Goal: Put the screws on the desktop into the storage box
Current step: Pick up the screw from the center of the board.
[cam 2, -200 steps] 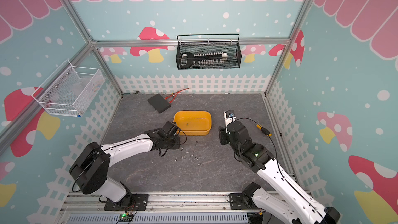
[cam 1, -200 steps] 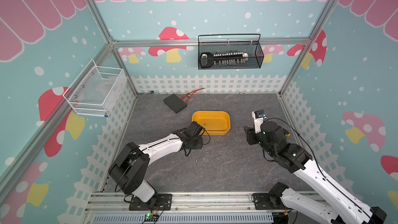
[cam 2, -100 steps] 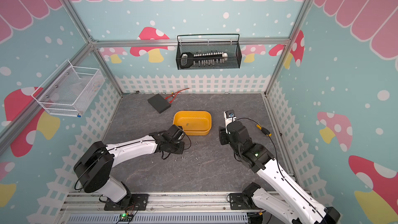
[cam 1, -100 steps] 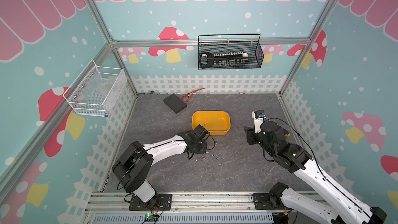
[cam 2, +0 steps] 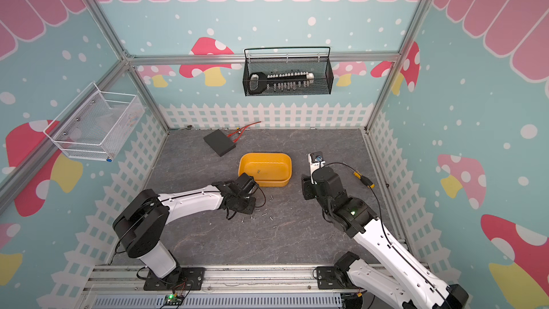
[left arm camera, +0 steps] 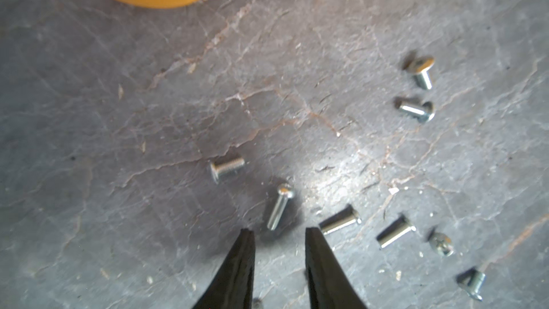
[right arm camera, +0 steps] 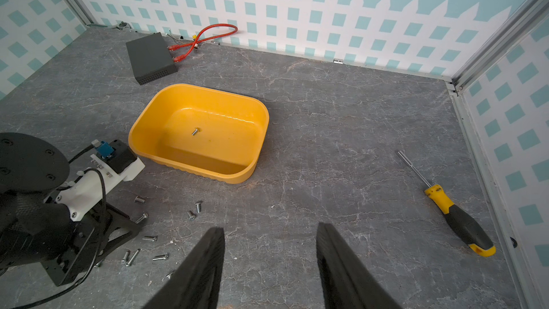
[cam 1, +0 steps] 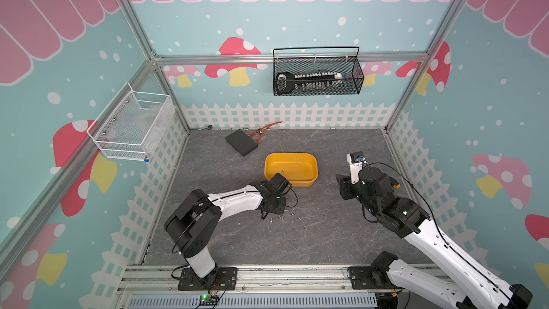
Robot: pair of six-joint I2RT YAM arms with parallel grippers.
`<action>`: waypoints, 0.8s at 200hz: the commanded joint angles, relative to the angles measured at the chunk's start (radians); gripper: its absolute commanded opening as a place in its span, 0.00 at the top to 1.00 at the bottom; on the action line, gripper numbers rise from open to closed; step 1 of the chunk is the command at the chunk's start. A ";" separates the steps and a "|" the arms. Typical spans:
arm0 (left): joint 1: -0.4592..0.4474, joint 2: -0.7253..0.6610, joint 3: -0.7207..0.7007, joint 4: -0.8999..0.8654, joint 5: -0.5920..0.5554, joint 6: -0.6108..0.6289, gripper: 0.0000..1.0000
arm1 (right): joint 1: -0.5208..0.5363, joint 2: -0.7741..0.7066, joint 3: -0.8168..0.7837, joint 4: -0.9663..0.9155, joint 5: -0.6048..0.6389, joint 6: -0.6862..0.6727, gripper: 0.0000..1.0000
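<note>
**left gripper low over loose screws, jaws parted**

left gripper (left arm camera: 279, 230): down close to the desktop (right arm camera: 326, 144), just near-left of the tub (right arm camera: 193, 167). fingers released with a narrow gap and nothing between them. the screws (left arm camera: 227, 168) lie scattered flat on the desktop around the fingertips and off to the right. at least eight show in the left wrist view. one of them lies just ahead of the gap with its shank end close to a fingertip (left arm camera: 248, 242); cannot tell if they touch.

tub: mid-desktop, upright. a lone screw (right arm camera: 194, 131) rests on its floor and also shows in both top views (cam 1: 283, 170) (cam 2: 258, 170).

right gripper (right arm camera: 270, 227): raised over bare desktop to the right of the tub. fingers released wide, holding nothing.

other: a screwdriver (right arm camera: 457, 218) lies by the right wall. a black box (right arm camera: 148, 57) sits far-left of the tub, with a red cable (right arm camera: 208, 32) beside it along the far wall.
</note>
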 commanded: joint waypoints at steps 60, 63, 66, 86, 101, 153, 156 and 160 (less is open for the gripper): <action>0.000 0.088 0.060 -0.019 -0.038 0.063 0.67 | -0.001 0.003 0.011 -0.009 0.020 -0.015 0.44; 0.001 0.090 0.061 -0.019 -0.039 0.063 0.68 | -0.002 0.003 0.010 -0.010 0.020 -0.015 0.44; -0.001 0.092 0.061 -0.020 -0.040 0.063 0.68 | -0.002 0.002 0.010 -0.010 0.019 -0.015 0.44; -0.001 0.101 0.063 -0.019 -0.041 0.065 0.72 | -0.001 0.001 0.008 -0.011 0.019 -0.015 0.44; 0.000 0.105 0.063 -0.021 -0.038 0.067 0.75 | -0.002 0.000 0.008 -0.009 0.020 -0.015 0.44; -0.001 0.085 0.040 -0.032 -0.045 0.059 0.84 | -0.002 0.002 0.003 -0.009 0.020 -0.008 0.44; -0.001 0.083 0.038 -0.034 -0.045 0.059 0.84 | -0.001 0.003 0.003 -0.009 0.020 -0.007 0.44; -0.001 0.081 0.036 -0.034 -0.048 0.059 0.85 | -0.001 0.003 0.002 -0.009 0.020 -0.006 0.44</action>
